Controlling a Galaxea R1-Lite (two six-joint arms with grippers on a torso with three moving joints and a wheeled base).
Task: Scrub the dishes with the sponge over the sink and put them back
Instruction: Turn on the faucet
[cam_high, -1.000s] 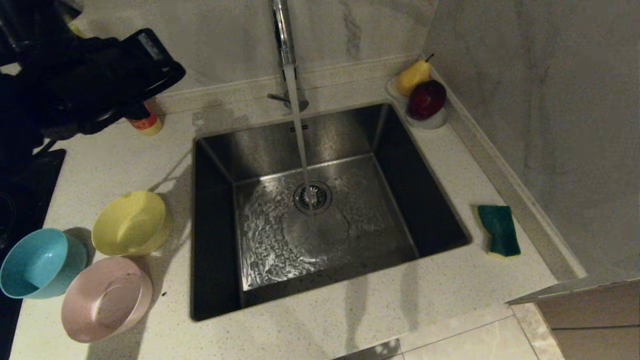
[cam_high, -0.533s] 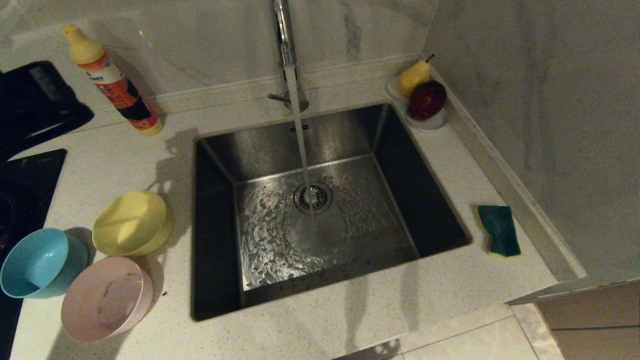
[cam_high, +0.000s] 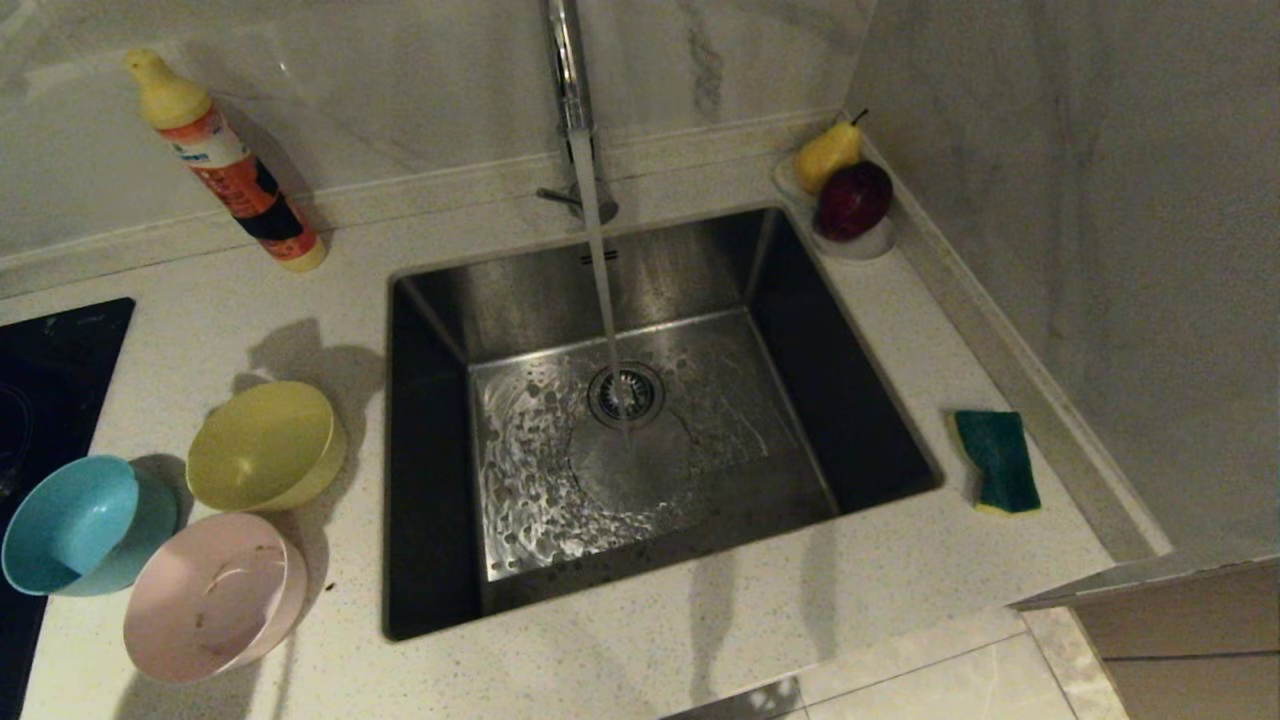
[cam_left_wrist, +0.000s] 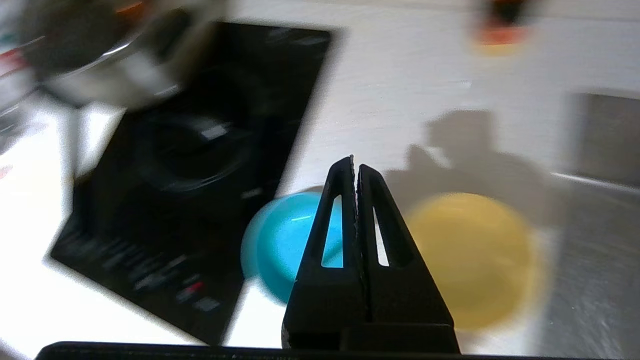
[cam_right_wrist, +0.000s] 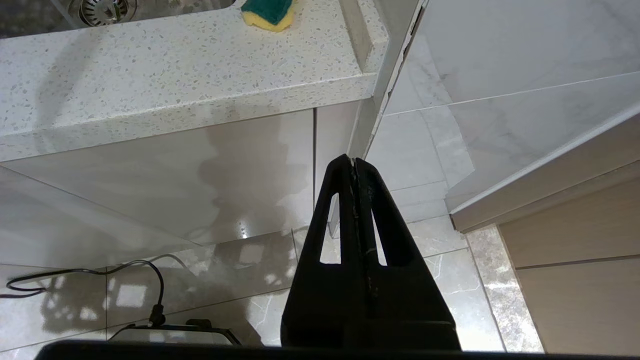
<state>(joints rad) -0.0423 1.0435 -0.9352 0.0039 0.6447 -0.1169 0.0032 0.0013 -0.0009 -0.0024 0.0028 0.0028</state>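
Steel sink (cam_high: 440, 330) mid-frame in head view, tap (cam_high: 570, 90) running. Yellow bowl (cam_high: 262, 445), blue bowl (cam_high: 70, 525), pink bowl (cam_high: 210, 598) clustered lower left; sponge (cam_high: 997, 460) right. Left gripper (cam_left_wrist: 355, 167) clenched, empty, above bowls. Right gripper (cam_right_wrist: 352, 167) clenched, empty, above countertop (cam_right_wrist: 150, 90) height.

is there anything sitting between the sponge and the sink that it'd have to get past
Nothing visible does. The sponge lies on the counter just right of the sink, with only bare countertop between it and the basin's right rim. The fruit dish sits farther back at the corner, off that path.
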